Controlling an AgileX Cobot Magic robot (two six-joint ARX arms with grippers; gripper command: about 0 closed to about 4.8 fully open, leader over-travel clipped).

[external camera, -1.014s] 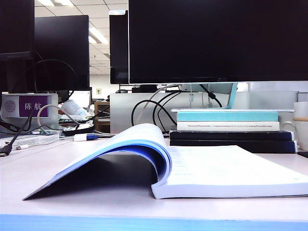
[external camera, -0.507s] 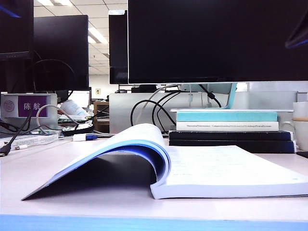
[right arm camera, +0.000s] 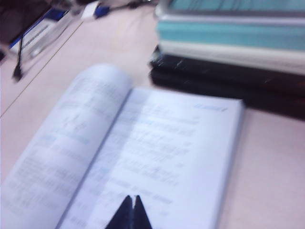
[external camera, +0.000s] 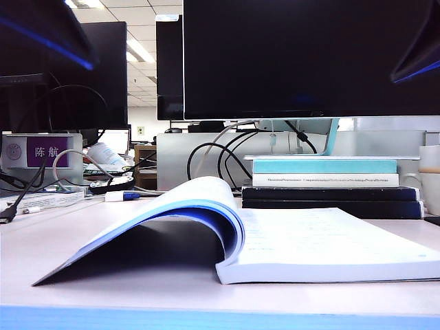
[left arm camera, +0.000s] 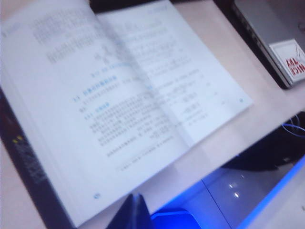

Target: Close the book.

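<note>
The book (external camera: 302, 240) lies open on the table. Its left half arches up, with the blue cover underneath, and its right pages lie flat. Blurred dark arm shapes with blue stripes show in the exterior view's top left corner (external camera: 48, 34) and top right corner (external camera: 419, 55), well above the book. In the left wrist view my left gripper (left arm camera: 135, 194) is shut and empty, above the table just off the book's (left arm camera: 119, 105) page edge. In the right wrist view my right gripper (right arm camera: 133, 196) is shut and empty, hovering over the book's (right arm camera: 157, 143) open pages.
A pile of books (external camera: 323, 182) with teal, white and black spines lies right behind the open book. A large monitor (external camera: 309, 55) and cables (external camera: 213, 155) stand behind. A mug (external camera: 430, 180) is at the far right and a purple nameplate (external camera: 47, 151) at the far left.
Dark arm shapes have come into the top left and top right corners of the exterior view and grown larger. The book lies as before.
</note>
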